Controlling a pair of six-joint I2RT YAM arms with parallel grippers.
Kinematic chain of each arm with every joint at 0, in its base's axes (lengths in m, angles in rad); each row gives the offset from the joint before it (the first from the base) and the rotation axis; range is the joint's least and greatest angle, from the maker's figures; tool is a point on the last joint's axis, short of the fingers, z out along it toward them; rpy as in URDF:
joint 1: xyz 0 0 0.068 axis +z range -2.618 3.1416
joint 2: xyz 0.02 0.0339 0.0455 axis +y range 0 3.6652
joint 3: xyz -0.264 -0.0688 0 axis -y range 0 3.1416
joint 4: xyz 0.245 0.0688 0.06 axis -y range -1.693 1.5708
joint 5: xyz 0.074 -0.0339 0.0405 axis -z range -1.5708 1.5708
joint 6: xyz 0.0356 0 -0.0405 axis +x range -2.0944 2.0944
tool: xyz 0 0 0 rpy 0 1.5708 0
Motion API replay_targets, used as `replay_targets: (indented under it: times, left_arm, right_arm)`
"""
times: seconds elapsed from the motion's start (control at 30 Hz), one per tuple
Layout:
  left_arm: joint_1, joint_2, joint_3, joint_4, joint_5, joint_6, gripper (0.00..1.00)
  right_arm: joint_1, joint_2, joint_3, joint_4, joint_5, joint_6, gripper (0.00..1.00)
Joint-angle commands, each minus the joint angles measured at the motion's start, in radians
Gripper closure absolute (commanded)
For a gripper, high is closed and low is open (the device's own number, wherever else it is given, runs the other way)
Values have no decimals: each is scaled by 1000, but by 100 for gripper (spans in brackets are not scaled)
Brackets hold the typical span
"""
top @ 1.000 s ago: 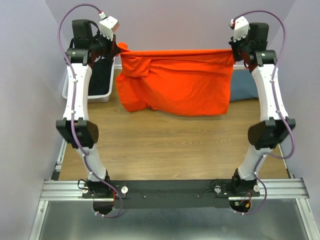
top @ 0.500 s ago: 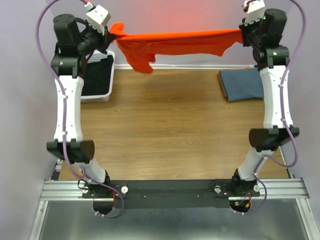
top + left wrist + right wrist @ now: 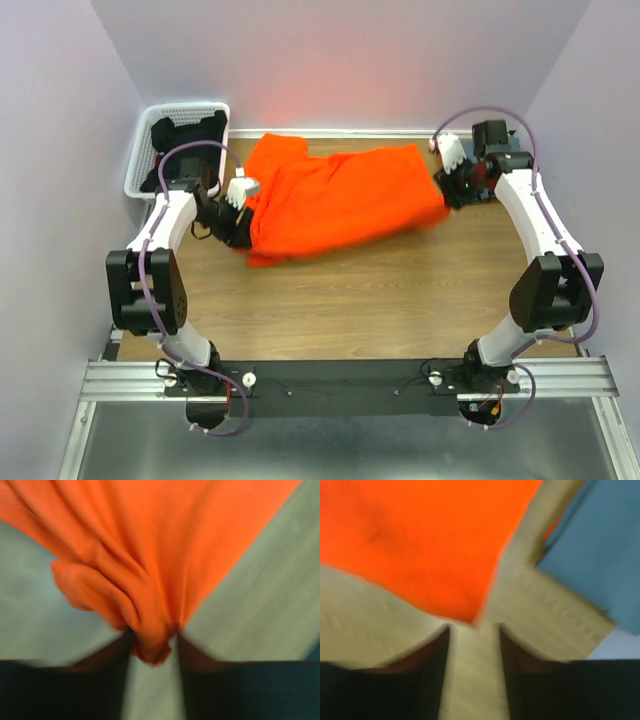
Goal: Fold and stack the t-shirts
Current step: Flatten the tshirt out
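The left jaws are letting go of a thick bunch of the orange tee [image 3: 150,555]. Cloth fills the gap at their tips, and folds fan out from that one gathered spot. The right jaws stand apart with bare counter [image 3: 350,300] showing between them. A corner of the orange tee ends just beyond their tips, so that end looks let go, though heavy blur makes this a judgement. From above, the orange tee [image 3: 340,200] lies spread over the far half of the counter. Its left end sits at the left arm [image 3: 165,235] and its right edge beside the right arm [image 3: 530,215]. Working from opposite ends like this suits laying the cloth out wide and flat, which a fold needs. The tee is not smooth yet: a lump rises at its far left and the near-left edge is rumpled, probably because the pinch gathered it there. The blue-grey tee [image 3: 600,555] lies just right of the orange corner, near it but apart, with strips of counter between. Its edges look straight, so it is likely folded already and waiting as the base of the stack. In the top view the right arm hides most of it. A white basket [image 3: 190,106] sits at the far left corner, beside the orange tee and apart from it. No brand, label or writing can be read on either tee or on the basket.
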State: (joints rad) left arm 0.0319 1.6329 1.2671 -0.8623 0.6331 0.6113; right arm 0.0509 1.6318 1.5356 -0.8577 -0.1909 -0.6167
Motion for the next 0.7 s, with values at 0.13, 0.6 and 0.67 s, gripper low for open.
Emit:
replay_targets:
  times: [0.13,0.6,0.67]
  left_arm:
    - [37,-185,24,-43,-33,47,9]
    - [-95,-170,-241,66,-252,122,30]
    - [-122,-144,-247,107,-274,96,34]
  right_arm:
    - [-19,-20,-32,-181,-45,-14,0]
    - [46,32,-246,-118,-99,93,41]
    - [69,69,-243,-55,-91,124,43]
